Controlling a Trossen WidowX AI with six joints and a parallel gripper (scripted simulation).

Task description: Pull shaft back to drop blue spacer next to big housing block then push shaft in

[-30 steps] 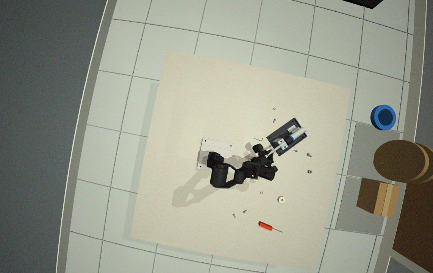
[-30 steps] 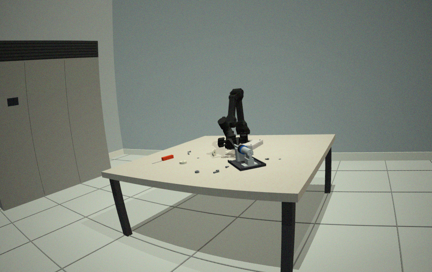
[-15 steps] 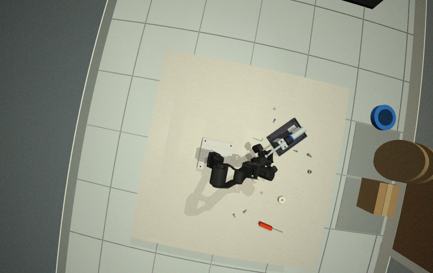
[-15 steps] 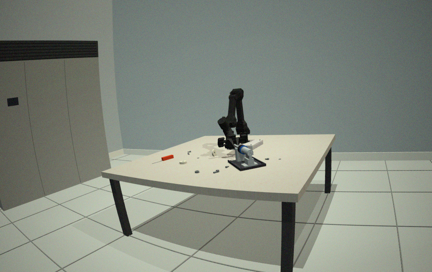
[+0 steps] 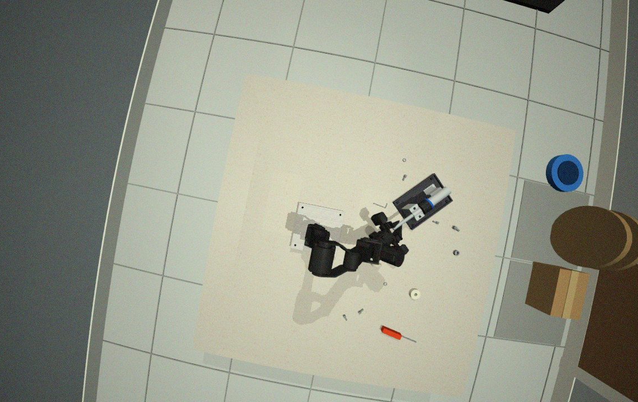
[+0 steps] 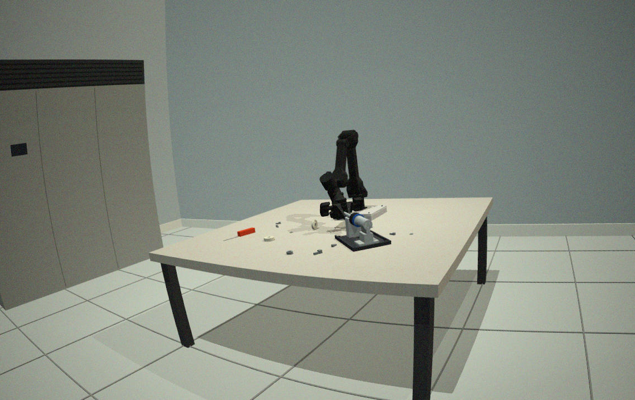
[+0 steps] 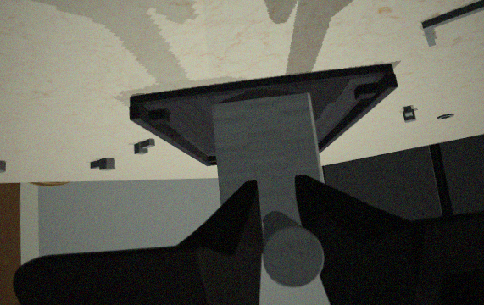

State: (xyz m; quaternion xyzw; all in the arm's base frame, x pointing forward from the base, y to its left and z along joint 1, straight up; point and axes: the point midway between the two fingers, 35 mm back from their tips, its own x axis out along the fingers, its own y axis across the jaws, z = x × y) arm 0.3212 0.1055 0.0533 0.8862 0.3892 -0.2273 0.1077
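Note:
My gripper (image 5: 394, 229) (image 6: 343, 214) (image 7: 276, 189) is shut on the free end of the light grey shaft (image 5: 404, 221) (image 7: 293, 257). The shaft runs through a pale upright bracket (image 5: 415, 210) (image 7: 267, 127) on a dark base plate (image 5: 412, 192) (image 7: 182, 90). Beyond the bracket sits a dark spacer section (image 5: 425, 205). The blue spacer (image 5: 429, 202) (image 6: 353, 219) is still in line, between the dark section and the wide pale housing (image 5: 442, 194) (image 6: 364, 223). No spacer shows on the plate. In the wrist view the bracket hides the spacers and housing.
A hex key (image 7: 458, 13) and small bolts (image 5: 455, 228) (image 7: 107, 163) lie around the base plate, with a dark nut (image 5: 456, 253) (image 6: 289, 252) farther off. A cream ring (image 5: 415, 294) (image 6: 269, 238), another standing cream ring (image 6: 314, 224) and a red screwdriver (image 5: 391, 333) (image 6: 246, 231) are also there.

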